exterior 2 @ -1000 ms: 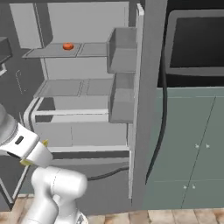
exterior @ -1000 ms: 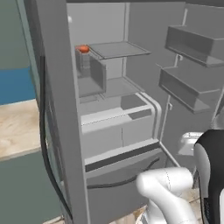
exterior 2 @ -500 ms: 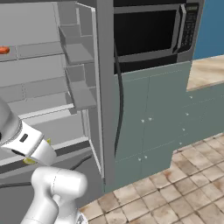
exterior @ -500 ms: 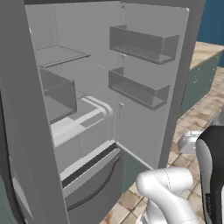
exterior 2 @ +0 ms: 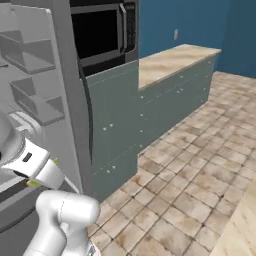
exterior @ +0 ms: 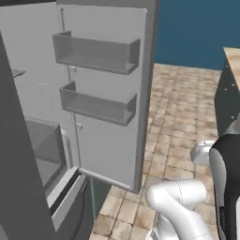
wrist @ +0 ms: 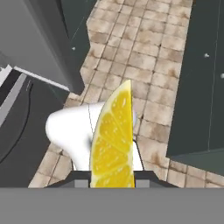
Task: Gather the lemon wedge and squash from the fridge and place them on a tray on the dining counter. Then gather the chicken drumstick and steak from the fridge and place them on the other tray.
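Observation:
A yellow lemon wedge (wrist: 113, 144) stands upright between my fingertips, and my gripper (wrist: 111, 183) is shut on it, held over the tiled floor (wrist: 131, 48). The open fridge (exterior: 28, 187) is at the left of the left base view, its door (exterior: 110, 145) swung wide with two empty door shelves (exterior: 96, 54). In the right base view the fridge (exterior 2: 30, 65) sits at the far left. The squash, chicken drumstick, steak and trays are out of view.
A black microwave (exterior 2: 100, 32) sits above teal cabinets (exterior 2: 115, 125) beside the fridge. A wood-topped counter (exterior 2: 172, 60) runs toward the blue back wall. Another counter edge (exterior 2: 245, 220) shows at the lower right. Tiled floor (exterior 2: 190, 165) lies open between them.
Both base views have swung to the right, away from the fridge interior toward the microwave, the cabinets and the floor: the base has turned. The gripper stays shut on the lemon wedge.

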Robot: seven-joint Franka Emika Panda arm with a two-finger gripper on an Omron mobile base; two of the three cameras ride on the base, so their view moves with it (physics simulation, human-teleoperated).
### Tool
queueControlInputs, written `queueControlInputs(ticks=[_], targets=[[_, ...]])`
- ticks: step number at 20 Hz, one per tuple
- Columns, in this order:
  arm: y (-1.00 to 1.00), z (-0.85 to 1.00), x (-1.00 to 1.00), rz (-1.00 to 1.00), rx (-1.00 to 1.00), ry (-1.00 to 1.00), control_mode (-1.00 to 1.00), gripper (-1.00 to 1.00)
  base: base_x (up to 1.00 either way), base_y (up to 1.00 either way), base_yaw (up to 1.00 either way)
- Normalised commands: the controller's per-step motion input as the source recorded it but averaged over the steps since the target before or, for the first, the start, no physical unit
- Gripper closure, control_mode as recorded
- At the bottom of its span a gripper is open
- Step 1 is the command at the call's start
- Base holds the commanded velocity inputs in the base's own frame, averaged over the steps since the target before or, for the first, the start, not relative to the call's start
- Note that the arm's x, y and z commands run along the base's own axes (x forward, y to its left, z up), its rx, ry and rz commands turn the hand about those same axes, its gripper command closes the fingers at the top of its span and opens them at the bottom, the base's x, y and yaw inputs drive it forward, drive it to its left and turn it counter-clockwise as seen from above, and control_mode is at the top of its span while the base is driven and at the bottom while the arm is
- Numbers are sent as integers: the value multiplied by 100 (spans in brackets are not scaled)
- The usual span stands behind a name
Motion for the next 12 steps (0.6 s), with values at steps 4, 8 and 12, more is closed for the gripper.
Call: queueControlInputs(ticks=[4,8,12], targets=[[0,0,0,0,0,0,100,100,6,-10,-65],[0,0,0,0,0,0,100,100,28,-20,-59],[0,0,0,0,0,0,100,100,38,-48,-37]])
